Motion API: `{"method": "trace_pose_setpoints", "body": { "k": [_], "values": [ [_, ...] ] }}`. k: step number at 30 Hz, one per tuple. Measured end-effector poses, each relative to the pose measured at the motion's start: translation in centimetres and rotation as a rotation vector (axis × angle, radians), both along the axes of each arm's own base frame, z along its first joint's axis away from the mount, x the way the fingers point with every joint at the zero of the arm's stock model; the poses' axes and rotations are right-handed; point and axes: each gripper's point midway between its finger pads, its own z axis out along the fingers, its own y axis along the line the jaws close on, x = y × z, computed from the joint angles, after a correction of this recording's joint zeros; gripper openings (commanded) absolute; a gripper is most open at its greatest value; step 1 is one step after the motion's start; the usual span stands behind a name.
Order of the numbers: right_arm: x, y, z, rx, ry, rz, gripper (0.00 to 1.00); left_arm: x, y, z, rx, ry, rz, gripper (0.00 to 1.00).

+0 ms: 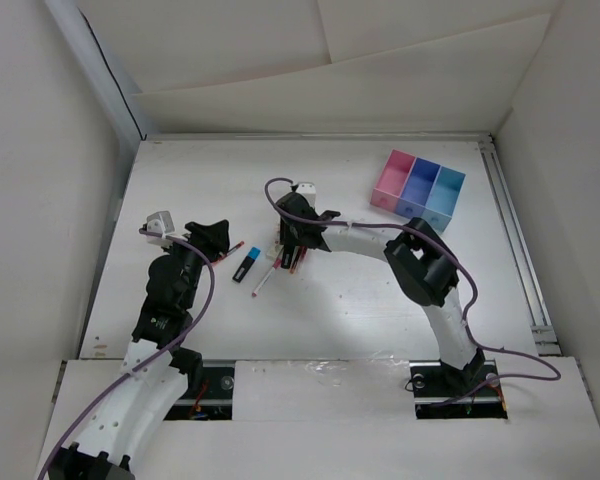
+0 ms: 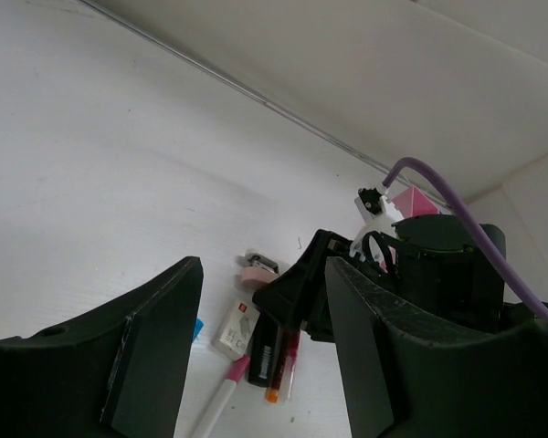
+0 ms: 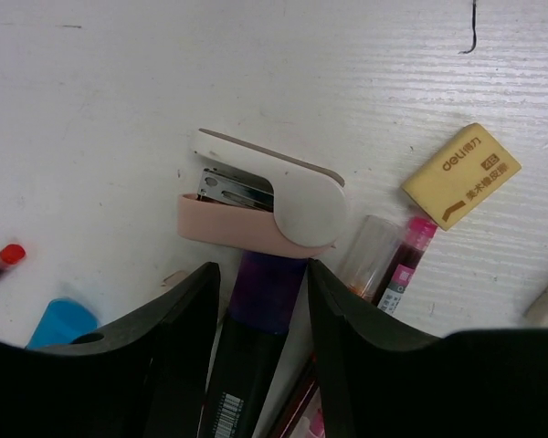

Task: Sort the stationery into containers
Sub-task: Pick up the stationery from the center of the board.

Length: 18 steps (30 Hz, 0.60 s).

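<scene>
Stationery (image 3: 274, 210) just under right end effector (image 3: 260, 274)

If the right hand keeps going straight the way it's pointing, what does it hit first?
Probably the dark purple-and-black marker lying between the right hand fingers, then the pink and white mini stapler just beyond it; depth is hard to judge.

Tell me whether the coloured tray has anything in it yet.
Empty: in the top view the tray shows bare floors in its pink, blue and cyan compartments, and the highlighter lies outside it.

Overhead view looks down from behind; both wrist views, close, share the stapler (image 3: 265, 205).
</scene>
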Motion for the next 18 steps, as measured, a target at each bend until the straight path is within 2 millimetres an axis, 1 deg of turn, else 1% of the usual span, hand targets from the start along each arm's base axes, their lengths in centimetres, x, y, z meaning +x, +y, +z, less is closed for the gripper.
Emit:
{"method": "trace_pose_setpoints", "body": {
  "k": [1,2,3,5,6,7,10,14,16,18],
  "values": [
    [0.0,0.0,0.1,0.0,-0.002,-0.001,0.49,0.0,0.0,0.0,0.0,0.001,0.0,0.53],
    [0.0,0.0,0.1,-0.003,-0.001,-0.002,0.46,0.0,0.0,0.0,0.0,0.0,0.0,0.53],
    [0.0,-0.1,0.0,-0.006,0.0,-0.004,0.36,0.0,0.0,0.0,0.0,0.001,0.0,0.53],
    [0.1,-0.3,0.0,-0.013,0.0,-0.011,0.24,0.0,0.0,-0.1,0.001,0.003,-0.002,0.53],
    [0.0,-0.3,0.0,-0.014,0.0,-0.013,0.15,0.1,-0.1,-0.2,0.002,0.006,-0.003,0.53],
    [0.1,-0.3,0.0,-0.012,-0.001,-0.018,0.11,0.1,-0.1,-0.2,0.002,0.006,-0.005,0.53],
    [0.0,-0.3,0.0,-0.016,-0.007,-0.019,0.07,0.0,-0.2,-0.2,0.002,0.006,-0.008,0.53],
    [-0.3,0.0,0.5,-0.011,-0.014,-0.012,0.06,0.0,-0.2,-0.2,0.001,0.006,-0.009,0.53],
    [-0.6,0.0,1.4,0.0,-0.021,-0.01,0.04,0.0,-0.2,-0.2,0.001,0.006,-0.01,0.53],
    [-0.9,-0.1,3.0,0.023,-0.037,-0.007,0.04,0.0,-0.2,-0.2,0.001,0.006,-0.01,0.53]
  ]
}}
